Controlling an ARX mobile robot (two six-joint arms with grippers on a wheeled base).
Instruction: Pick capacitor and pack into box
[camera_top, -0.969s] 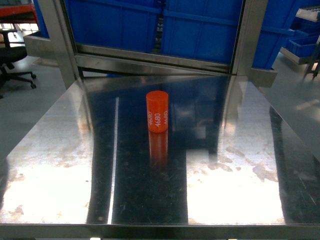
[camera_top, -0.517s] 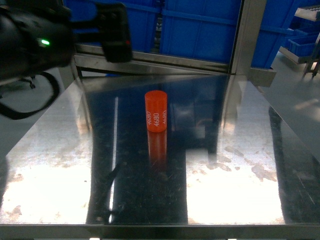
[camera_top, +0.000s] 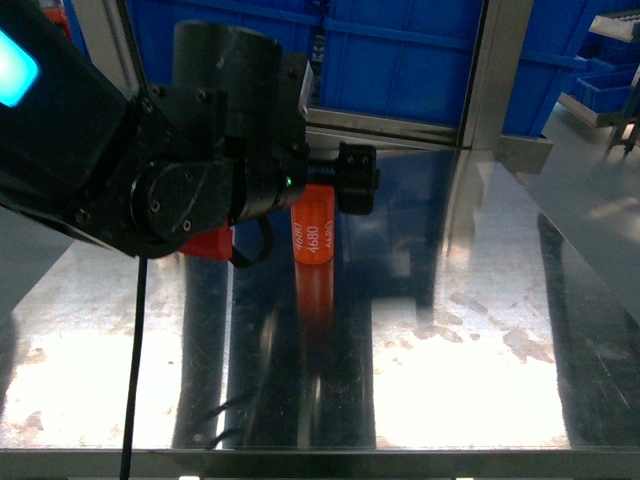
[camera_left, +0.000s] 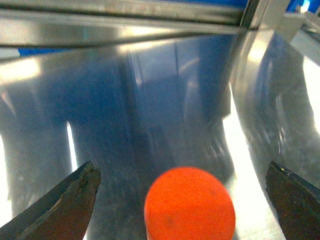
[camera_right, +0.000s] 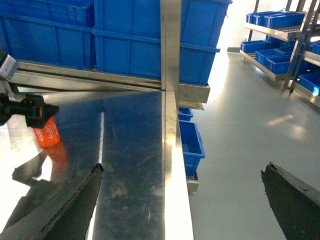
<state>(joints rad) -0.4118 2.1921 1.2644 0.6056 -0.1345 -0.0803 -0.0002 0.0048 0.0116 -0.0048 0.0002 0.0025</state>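
Observation:
The capacitor (camera_top: 314, 236) is an orange cylinder marked 4680, standing upright mid-table on the steel table (camera_top: 470, 330). My left gripper (camera_top: 338, 183) hovers at its top, and the bulky black arm covers the upper left of the head view. In the left wrist view the capacitor's round top (camera_left: 190, 205) lies between the wide-apart fingers (camera_left: 65, 205) of the left gripper (camera_left: 181, 172), touching neither. The right gripper (camera_right: 182, 172) hangs open over the table's right edge, holding nothing; from there the capacitor (camera_right: 47, 134) shows at far left. The box is out of view.
Big blue bins (camera_top: 400, 60) stand behind a steel frame with an upright post (camera_top: 490, 70) at the table's back. Past the table's right edge (camera_right: 172, 165) is grey floor with small blue bins (camera_right: 192, 140) and shelving (camera_right: 280, 25).
The left arm has swung in from the upper left and down to the capacitor, its open fingers now either side of the top. The capacitor has not moved.

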